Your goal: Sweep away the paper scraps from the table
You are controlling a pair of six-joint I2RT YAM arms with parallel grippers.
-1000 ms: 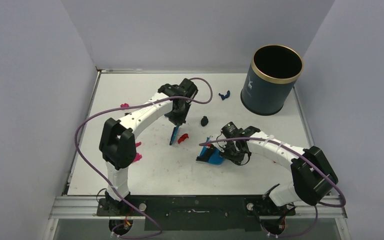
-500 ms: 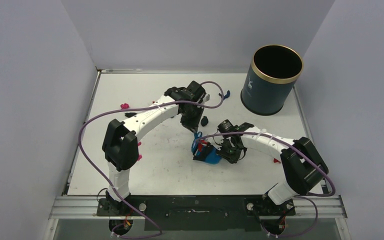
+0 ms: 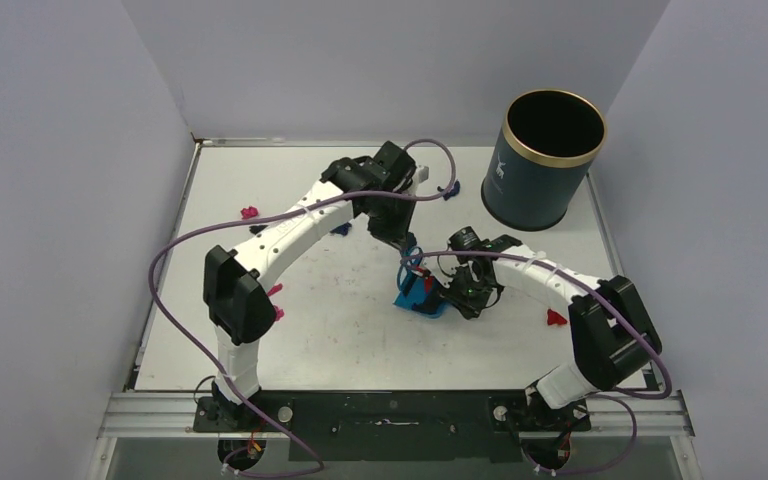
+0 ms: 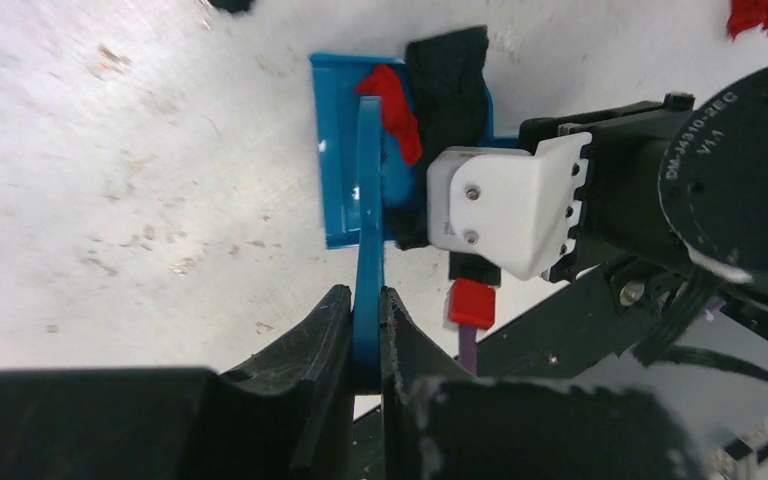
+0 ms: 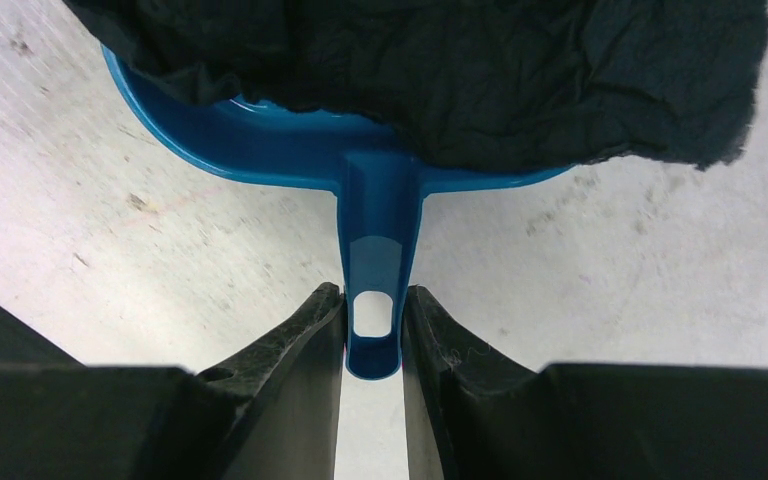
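Paper scraps (image 3: 250,213) seen from above lie scattered on the table (image 3: 340,340), pink at left and one red at lower right. At mid-frame the left gripper (image 3: 403,243) and right gripper (image 3: 450,296) converge on the dustpan (image 3: 415,298).

Left wrist view: fingers clamp the brush (image 4: 368,200), its long axis vertical and tip pointing upward into the pan, beside a red scrap (image 4: 392,100) and a black scrap (image 4: 447,80).

Right wrist view: fingers pinch the pan's handle, which points down-frame; the black scrap overhangs the pan's rim.

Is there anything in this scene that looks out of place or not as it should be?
Nothing is damaged. The black scrap hangs over the rim of the dustpan, so it may slip out. A red scrap lies alone near the right edge of the table, far from the dustpan.
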